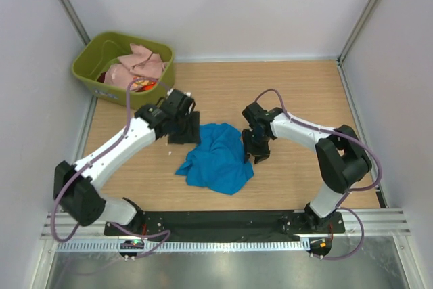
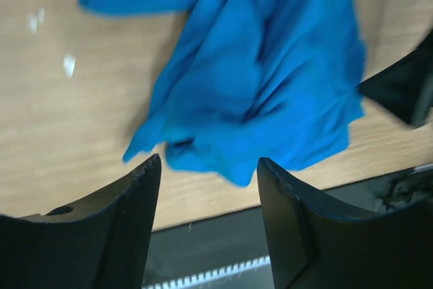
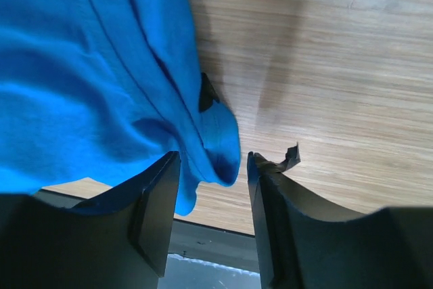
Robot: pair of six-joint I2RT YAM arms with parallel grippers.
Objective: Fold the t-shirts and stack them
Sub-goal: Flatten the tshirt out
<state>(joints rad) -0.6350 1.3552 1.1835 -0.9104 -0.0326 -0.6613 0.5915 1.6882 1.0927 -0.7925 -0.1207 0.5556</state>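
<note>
Tub [image 1: 122, 65] stands well beyond the left claw [image 1: 184, 126], off to its left at the far corner of the counter [image 1: 304, 99]. In it lie a crumpled pink shirt [image 1: 141, 64] and, under that shirt's near edge, a red-orange patterned shirt [image 1: 140, 84], mostly covered. Only the top view shows the tub and its load.

The blue shirt [image 1: 218, 157] lies bunched on the counter between the two claws, its far left edge just beside the left claw and its right edge at the right claw [image 1: 257, 147].

The left wrist view shows its claw wide open and holding nothing, the shirt just ahead of the fingertips. It also shows a few white flecks [image 2: 69, 65] on the wood to the claw's left.

The right wrist view shows what the top view hides. Its jaws stand partly open over an edge fold of the blue shirt. The cloth lies against the left finger and just short of the right one, so it does not look pinched. A dark patch on that fold and a ragged bit at the right fingertip are hard to make out. Both wrist views cut off part of the shirt.
</note>
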